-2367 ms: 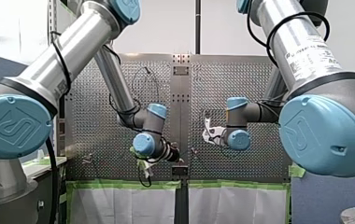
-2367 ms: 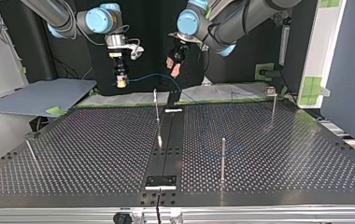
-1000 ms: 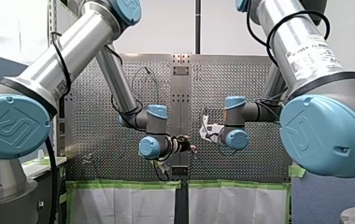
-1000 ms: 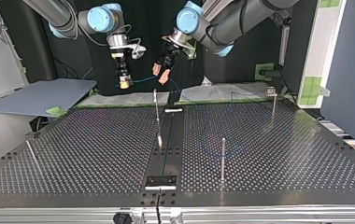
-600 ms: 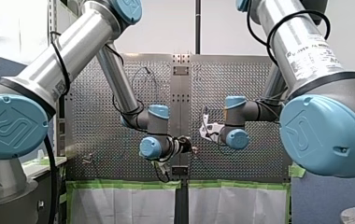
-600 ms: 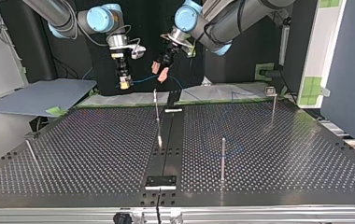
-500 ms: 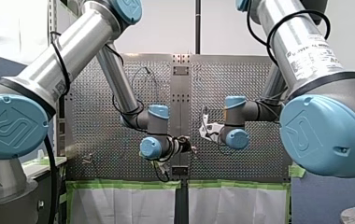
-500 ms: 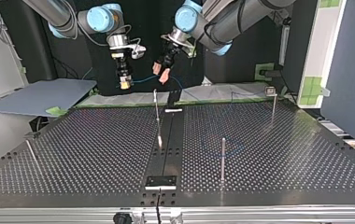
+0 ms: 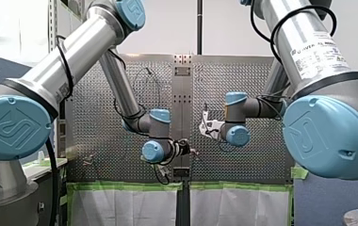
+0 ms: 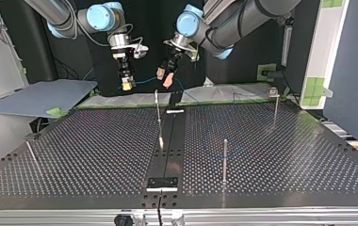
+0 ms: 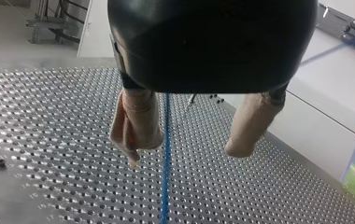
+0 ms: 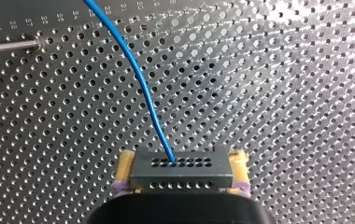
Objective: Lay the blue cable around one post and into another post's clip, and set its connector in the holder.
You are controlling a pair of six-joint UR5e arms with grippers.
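Note:
In the right wrist view my right gripper (image 12: 181, 184), with yellow pads, is shut on the black connector (image 12: 181, 169). The blue cable (image 12: 143, 88) rises out of the connector. At the top view's far edge my right gripper (image 10: 127, 85) hangs left of my left gripper (image 10: 164, 75), and the blue cable (image 10: 145, 80) spans the gap between them. My left gripper (image 11: 187, 147) is open; the blue cable (image 11: 166, 154) runs between its beige fingers (image 11: 136, 126), touching neither. Both grippers hang above the perforated table (image 10: 97, 150).
Thin metal posts stand on the table: one near the centre strip (image 10: 158, 115), one nearer the camera (image 10: 225, 160), one with a clip at the right (image 10: 275, 106), and a leaning one at the left (image 10: 31, 153). A black holder block (image 10: 163, 182) sits on the front edge.
My left gripper has swung in towards my right gripper and now straddles the cable. My right gripper, still holding the connector, has barely moved.

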